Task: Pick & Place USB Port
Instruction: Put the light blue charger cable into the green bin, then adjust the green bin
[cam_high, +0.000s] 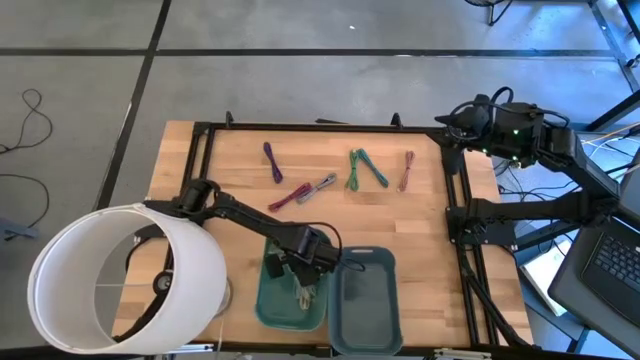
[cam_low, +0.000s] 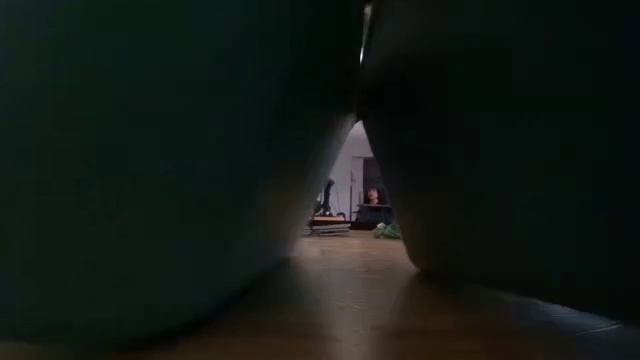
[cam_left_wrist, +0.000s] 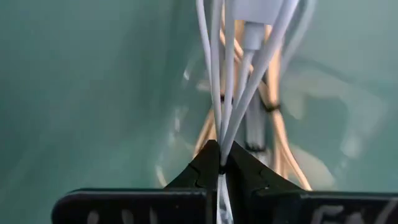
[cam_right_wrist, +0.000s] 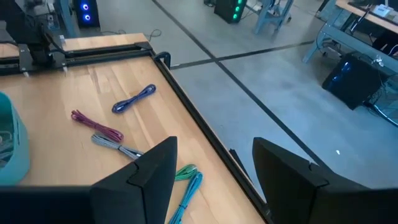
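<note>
A bundled white USB cable (cam_left_wrist: 231, 74) hangs inside the teal-green bin (cam_high: 268, 302) at the table's near edge, and a white plug (cam_left_wrist: 252, 34) shows among its strands. My left gripper (cam_high: 302, 278) sits low in that bin, shut on the cable. Tan cable loops (cam_left_wrist: 278, 134) lie on the bin floor beneath it. My right gripper (cam_right_wrist: 214, 180) is open and parked off the table's far right corner, touching nothing. The low view is blocked by the dark bin walls. My left gripper pinches several white strands of the cable bundle (cam_left_wrist: 221, 155) between its two fingertips (cam_left_wrist: 202, 168), coming from above and pointing down into the green bin. The strands run on past the tips along the fingers' line. Whether the cable rests on the bin floor I cannot tell.
A grey-blue bin (cam_high: 366, 300) stands right of the green one. Loose bundled cables lie across the far half: purple (cam_high: 273, 161), maroon (cam_high: 287, 197), grey (cam_high: 319, 186), green (cam_high: 354, 169), blue (cam_high: 376, 171), reddish (cam_high: 407, 170). A large white round shade (cam_high: 120, 275) covers the near left corner.
</note>
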